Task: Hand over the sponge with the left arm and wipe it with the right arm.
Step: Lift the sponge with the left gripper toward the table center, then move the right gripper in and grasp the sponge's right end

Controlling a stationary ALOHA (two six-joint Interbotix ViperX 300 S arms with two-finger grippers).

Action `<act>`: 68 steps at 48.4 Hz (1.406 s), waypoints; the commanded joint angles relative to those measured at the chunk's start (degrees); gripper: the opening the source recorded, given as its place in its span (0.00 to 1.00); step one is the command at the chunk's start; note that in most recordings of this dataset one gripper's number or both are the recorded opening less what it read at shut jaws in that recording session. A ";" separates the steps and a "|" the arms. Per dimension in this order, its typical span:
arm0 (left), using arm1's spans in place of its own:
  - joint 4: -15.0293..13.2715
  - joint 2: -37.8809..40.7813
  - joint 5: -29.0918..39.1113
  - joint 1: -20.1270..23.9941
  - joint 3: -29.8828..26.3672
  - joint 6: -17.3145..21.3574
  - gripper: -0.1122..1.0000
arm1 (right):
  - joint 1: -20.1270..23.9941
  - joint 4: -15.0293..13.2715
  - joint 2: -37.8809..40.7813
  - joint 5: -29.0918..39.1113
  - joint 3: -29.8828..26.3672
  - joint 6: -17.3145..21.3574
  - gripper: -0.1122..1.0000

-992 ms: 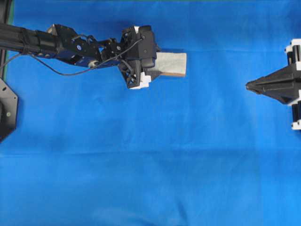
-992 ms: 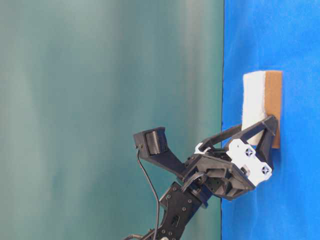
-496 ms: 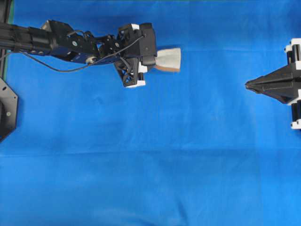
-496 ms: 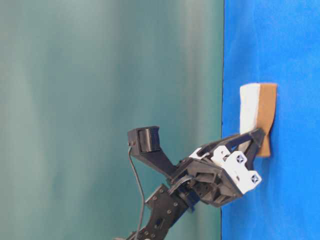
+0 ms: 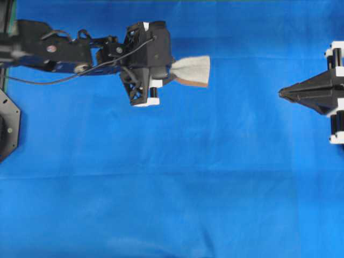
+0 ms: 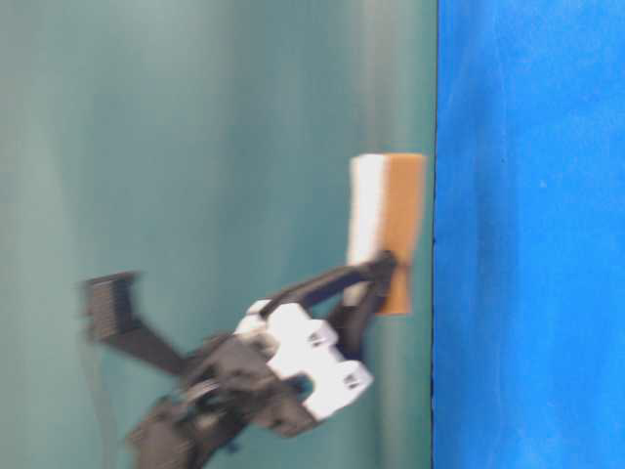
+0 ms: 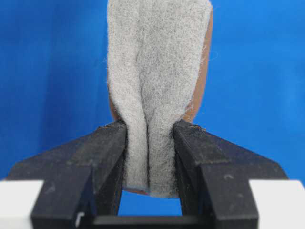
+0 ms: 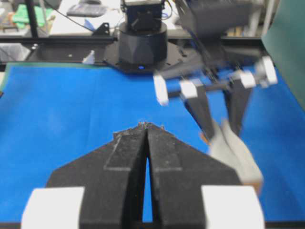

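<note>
Currently, by item:
Left gripper (image 5: 171, 72): clamped on the sponge (image 5: 192, 70); from the wrist view the two black fingers (image 7: 107, 152) pinch its near end so the grey felt buckles into a fold between them.
Sponge: upper middle of the overhead frame, sticking out to the right of the left gripper; in the table-level view it (image 6: 389, 220) hangs clear of the blue cloth (image 6: 527, 234), with the white layer facing away from the cloth and the orange-brown layer towards it.
Left arm (image 5: 59, 49): reaches in from the upper left of the overhead frame; blurred in the table-level view.
Right gripper (image 5: 283, 94): fingers pressed together, holding nothing, at the right edge of the overhead frame, well apart from the sponge.
Blue cloth: covers the table.
</note>
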 commanded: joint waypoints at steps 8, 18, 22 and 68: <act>-0.35 -5.89 2.20 -5.54 -0.88 -2.55 0.32 | -0.18 0.00 0.79 0.79 -1.93 0.00 0.10; -0.35 -6.42 2.64 -7.65 -0.97 -6.68 0.32 | -0.18 0.09 1.58 1.76 -2.55 0.53 0.10; -0.35 -6.42 2.64 -8.00 -0.97 -6.94 0.32 | -0.18 0.00 2.37 1.85 -3.08 0.62 0.10; -0.26 -6.50 2.64 -8.70 -0.53 -6.77 0.30 | -0.26 0.88 33.84 1.58 -21.88 0.62 0.75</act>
